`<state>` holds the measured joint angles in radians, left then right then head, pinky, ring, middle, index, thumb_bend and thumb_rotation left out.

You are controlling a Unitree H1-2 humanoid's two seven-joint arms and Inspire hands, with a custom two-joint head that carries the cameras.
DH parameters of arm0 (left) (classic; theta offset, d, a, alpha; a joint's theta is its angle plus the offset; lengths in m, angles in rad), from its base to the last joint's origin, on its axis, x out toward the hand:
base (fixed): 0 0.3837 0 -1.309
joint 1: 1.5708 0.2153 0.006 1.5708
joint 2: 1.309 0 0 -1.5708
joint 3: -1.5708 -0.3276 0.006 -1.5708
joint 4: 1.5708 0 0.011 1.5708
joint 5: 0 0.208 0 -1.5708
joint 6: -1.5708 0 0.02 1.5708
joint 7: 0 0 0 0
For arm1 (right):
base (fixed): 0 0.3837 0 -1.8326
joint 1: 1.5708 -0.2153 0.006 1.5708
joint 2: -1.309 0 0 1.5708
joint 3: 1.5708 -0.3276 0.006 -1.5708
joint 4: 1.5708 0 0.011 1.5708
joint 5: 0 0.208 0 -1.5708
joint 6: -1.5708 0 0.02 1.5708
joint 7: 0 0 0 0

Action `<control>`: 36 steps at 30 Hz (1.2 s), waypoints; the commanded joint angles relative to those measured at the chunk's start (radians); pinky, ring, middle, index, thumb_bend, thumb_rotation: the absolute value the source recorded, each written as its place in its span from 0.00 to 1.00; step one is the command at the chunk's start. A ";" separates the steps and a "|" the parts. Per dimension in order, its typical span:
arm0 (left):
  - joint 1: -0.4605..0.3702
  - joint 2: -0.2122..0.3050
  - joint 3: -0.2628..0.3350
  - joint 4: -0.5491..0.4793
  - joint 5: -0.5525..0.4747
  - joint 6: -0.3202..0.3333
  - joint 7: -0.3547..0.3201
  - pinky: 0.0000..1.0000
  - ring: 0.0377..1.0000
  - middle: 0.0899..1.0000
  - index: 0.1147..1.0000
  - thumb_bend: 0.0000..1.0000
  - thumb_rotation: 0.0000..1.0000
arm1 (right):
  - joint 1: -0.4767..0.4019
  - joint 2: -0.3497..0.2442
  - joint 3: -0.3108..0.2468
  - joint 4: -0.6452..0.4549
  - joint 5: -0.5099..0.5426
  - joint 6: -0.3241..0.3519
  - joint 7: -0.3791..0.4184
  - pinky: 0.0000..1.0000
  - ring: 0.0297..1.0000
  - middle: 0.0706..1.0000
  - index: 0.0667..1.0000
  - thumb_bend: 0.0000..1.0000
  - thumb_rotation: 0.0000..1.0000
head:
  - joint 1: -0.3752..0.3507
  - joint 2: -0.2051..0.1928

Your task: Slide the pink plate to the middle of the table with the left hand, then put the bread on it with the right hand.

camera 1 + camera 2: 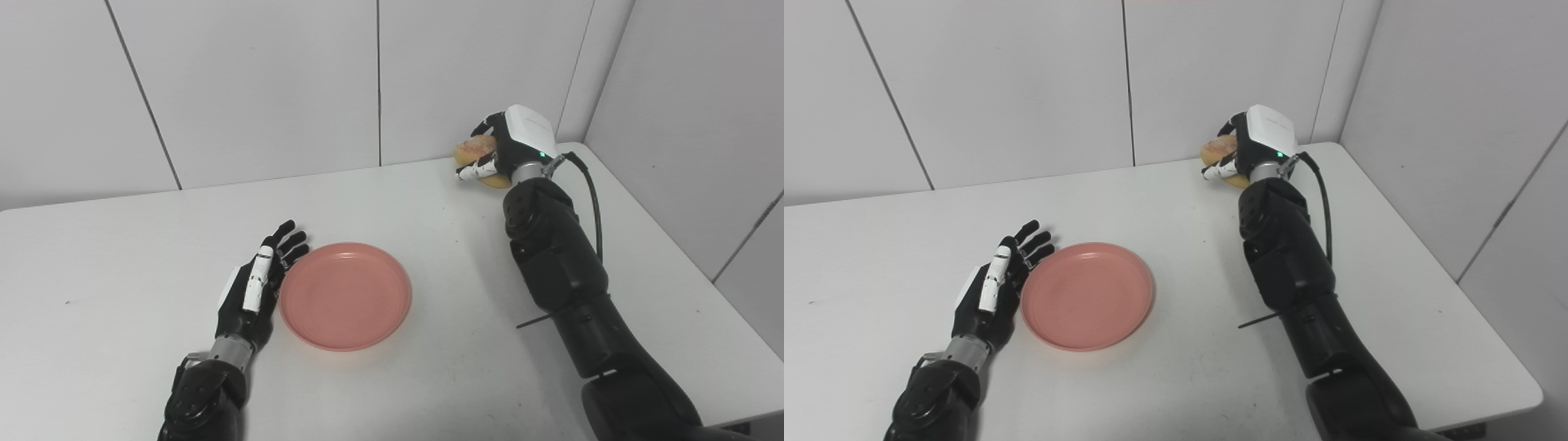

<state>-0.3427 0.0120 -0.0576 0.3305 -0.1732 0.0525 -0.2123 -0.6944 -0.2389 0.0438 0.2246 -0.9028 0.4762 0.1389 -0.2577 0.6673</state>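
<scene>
Step in hand: by the look of it, the bread pick-up at the far right corner of the table (429,380), the plate seemingly already placed.
Right hand (505,150): fingers wrapped around the bread (474,147), grasping it near the back edge; whether the bread is clear of the table I cannot tell.
Left hand (257,288): released, fingers spread and flat, just beside the left rim of the pink plate (345,296); contact with the rim is unclear.
Pink plate: empty, about mid-table, well apart from the bread.
Doing it well: hold the bread lightly so it isn't crushed, lift clear, carry it toward the near left over the plate's centre, lower before letting go; keep the left hand steady beside the rim.
Writing: none readable; only a green light on the right wrist.
</scene>
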 commanded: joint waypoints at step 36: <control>-0.015 -0.109 0.006 0.095 0.109 -0.060 0.163 0.89 0.89 0.88 0.87 0.32 1.00 | 0.151 0.149 0.340 -0.278 0.029 -0.085 0.066 0.25 0.32 0.44 0.45 0.52 0.00 | 0.195 0.050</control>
<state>-0.3737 -0.0865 -0.0499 0.3996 -0.0790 -0.0230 -0.0671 -0.5248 -0.0942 0.3819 -0.0411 -0.8786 0.4351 0.2338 -0.0629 0.7164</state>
